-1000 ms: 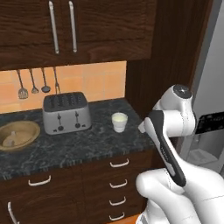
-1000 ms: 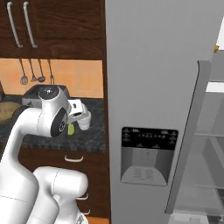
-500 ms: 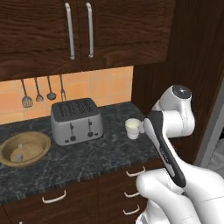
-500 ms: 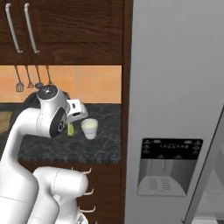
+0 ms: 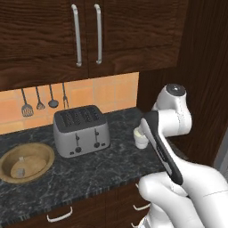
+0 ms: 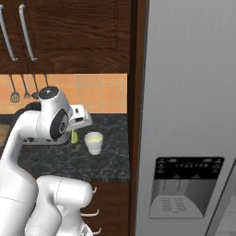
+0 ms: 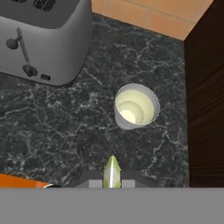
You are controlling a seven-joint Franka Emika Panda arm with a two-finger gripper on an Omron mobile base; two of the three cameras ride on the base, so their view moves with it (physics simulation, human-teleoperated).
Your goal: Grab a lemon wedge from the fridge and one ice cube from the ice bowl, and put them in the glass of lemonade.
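My gripper (image 7: 112,182) is shut on the lemon wedge (image 7: 112,168), a thin yellow-green slice standing between the finger tips. It hangs above the dark counter, a short way from the glass of lemonade (image 7: 135,107). From the right base, the gripper (image 6: 74,130) holds the lemon wedge (image 6: 73,138) just left of the glass of lemonade (image 6: 93,142). In the left base view my arm partly hides the glass of lemonade (image 5: 140,138). The ice bowl (image 5: 46,152) sits at the counter's left with a pale ice cube (image 5: 19,171) inside. The fridge (image 6: 189,92) stands at the right, its right-hand door open.
A steel toaster (image 5: 81,131) stands between the wooden bowl and the cup. Utensils (image 5: 40,101) hang on the orange tile wall. A dark wood panel (image 7: 205,87) borders the counter close to the cup. Upper cabinets (image 5: 84,35) hang overhead.
The whole scene has shifted right in both base views, so the base has driven left. The fridge has left the left base view. The gripper still holds the wedge.
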